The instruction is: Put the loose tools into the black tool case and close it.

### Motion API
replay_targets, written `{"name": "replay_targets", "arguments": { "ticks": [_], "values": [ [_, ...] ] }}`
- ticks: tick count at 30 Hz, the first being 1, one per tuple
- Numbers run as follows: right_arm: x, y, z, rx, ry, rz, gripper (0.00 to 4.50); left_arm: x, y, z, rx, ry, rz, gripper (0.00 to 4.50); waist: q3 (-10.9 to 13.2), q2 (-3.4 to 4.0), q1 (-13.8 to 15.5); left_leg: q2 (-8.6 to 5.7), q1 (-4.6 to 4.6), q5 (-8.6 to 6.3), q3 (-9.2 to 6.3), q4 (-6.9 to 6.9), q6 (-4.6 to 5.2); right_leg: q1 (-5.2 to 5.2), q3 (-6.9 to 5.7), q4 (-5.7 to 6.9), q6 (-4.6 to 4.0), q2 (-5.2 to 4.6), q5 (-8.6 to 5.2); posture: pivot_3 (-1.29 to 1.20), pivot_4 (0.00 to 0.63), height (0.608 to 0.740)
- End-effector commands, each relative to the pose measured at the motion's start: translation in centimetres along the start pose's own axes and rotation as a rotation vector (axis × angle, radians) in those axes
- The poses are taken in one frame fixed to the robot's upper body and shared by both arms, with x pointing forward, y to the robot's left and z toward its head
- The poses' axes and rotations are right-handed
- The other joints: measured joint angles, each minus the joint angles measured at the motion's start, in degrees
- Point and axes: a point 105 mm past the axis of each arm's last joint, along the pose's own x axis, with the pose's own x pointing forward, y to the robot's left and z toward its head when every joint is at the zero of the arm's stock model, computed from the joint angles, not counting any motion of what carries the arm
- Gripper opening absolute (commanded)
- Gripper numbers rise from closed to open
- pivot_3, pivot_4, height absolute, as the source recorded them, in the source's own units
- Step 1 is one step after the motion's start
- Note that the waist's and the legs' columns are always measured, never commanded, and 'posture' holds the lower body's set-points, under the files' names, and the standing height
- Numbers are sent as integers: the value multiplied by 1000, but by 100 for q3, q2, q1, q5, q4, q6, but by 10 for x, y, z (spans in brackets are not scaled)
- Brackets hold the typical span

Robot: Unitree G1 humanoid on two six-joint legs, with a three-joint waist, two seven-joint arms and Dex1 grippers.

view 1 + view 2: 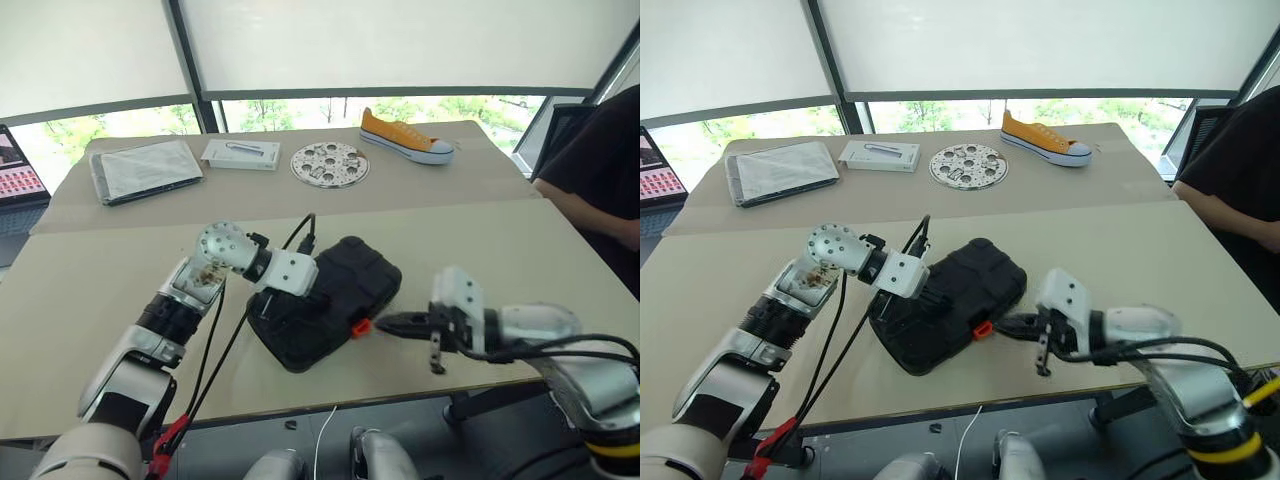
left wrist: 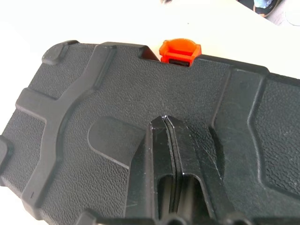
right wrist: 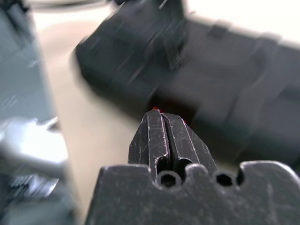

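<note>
Here the black tool case [image 1: 330, 300] lies closed, hiding its contents, under the shut left gripper [image 2: 165, 123]; the shut right gripper [image 1: 385, 322] holds nothing.

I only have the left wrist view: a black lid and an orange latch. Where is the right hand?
Observer: The right hand is shut and comes in from the robot's right. Its tip points at the latch, very close to it. I cannot tell if they touch.
Operator: What else is on the tables?
Observer: Behind the case, on the far table, lie a shoe, a perforated disc, a white box and a folder.
Operator: Anyone nearby?
Observer: A person sits at the table's right end.
</note>
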Motion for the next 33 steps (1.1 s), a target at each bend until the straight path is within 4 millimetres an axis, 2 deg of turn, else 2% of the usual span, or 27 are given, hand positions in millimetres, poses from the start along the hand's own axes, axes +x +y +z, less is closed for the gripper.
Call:
{"name": "replay_targets", "arguments": {
  "ticks": [1,3,7,11,13,17,19,20,21,25,26,28,31,33],
  "values": [
    [9,5,-6,-34,7,14,0,10,-18,-20,-63,68,-78,57,0,1,-12,1,1,0,3,0,0,2,2,2,2,-1,-1,0,150,737],
    [17,-4,-9,-38,3,-29,0,11,-17,-19,-59,67,-78,57,0,1,-18,1,4,0,10,2,0,4,8,6,43,-2,-25,0,150,737],
    [30,-21,-3,-73,-19,-88,0,12,-17,-18,-55,62,-80,57,0,0,-17,0,6,0,11,3,0,4,8,14,44,-4,-26,0,150,737],
    [33,-33,27,-74,-123,-110,0,13,-20,-18,-55,61,-91,57,0,0,-17,1,7,1,9,3,0,0,6,14,0,0,0,0,150,737],
    [33,-34,33,-68,-142,-105,0,13,-22,-19,-56,62,-93,57,-1,2,-43,1,7,1,10,2,0,-1,6,13,-2,1,1,0,150,737],
    [31,-25,27,-74,-103,-73,0,14,-21,-22,-62,68,-77,57,-3,5,-16,2,10,1,8,0,-1,0,7,13,-2,4,0,0,150,737],
    [17,-22,25,-37,-102,-58,0,4,-18,-25,-116,63,-30,57,-3,5,12,2,7,1,2,0,-1,0,3,12,-4,5,-1,0,150,737],
    [9,-21,25,-23,-102,-51,579,0,-17,-26,-143,59,-4,561,-3,5,13,0,4,1,2,0,0,-2,2,13,-4,5,-1,0,150,737],
    [5,-19,25,-14,-102,-47,758,-3,-16,-27,-160,56,11,726,-3,5,1,-2,3,1,2,0,0,-3,2,12,-4,4,-1,0,150,737],
    [-45,-24,26,-44,-62,-26,2043,-51,-28,-26,-414,-32,142,2034,0,10,-97,-6,3,-1,8,-4,2,-8,8,9,-1,4,0,0,150,737],
    [-54,-27,27,-43,-56,-32,2478,-61,-32,-24,-460,-47,168,2489,2,10,-158,-2,6,-1,11,-13,2,-10,9,11,-2,6,-2,0,150,737],
    [-74,-34,29,-56,-35,-49,3105,-84,-45,-20,-557,-60,229,3097,5,11,-206,15,4,-7,14,-18,-10,-24,10,13,-8,29,-6,0,150,737],
    [-105,-50,31,-82,-8,-91,4179,-127,-77,-11,-744,-67,314,4114,32,15,-208,38,0,-17,15,-19,-29,-40,11,18,-29,50,-18,0,150,737],
    [-122,-58,31,-65,-6,-100,4179,-152,-96,-2,-839,-74,373,4114,58,13,-195,43,-9,-18,18,-17,-31,-54,11,22,-35,52,-21,0,150,737]
  ]
}}
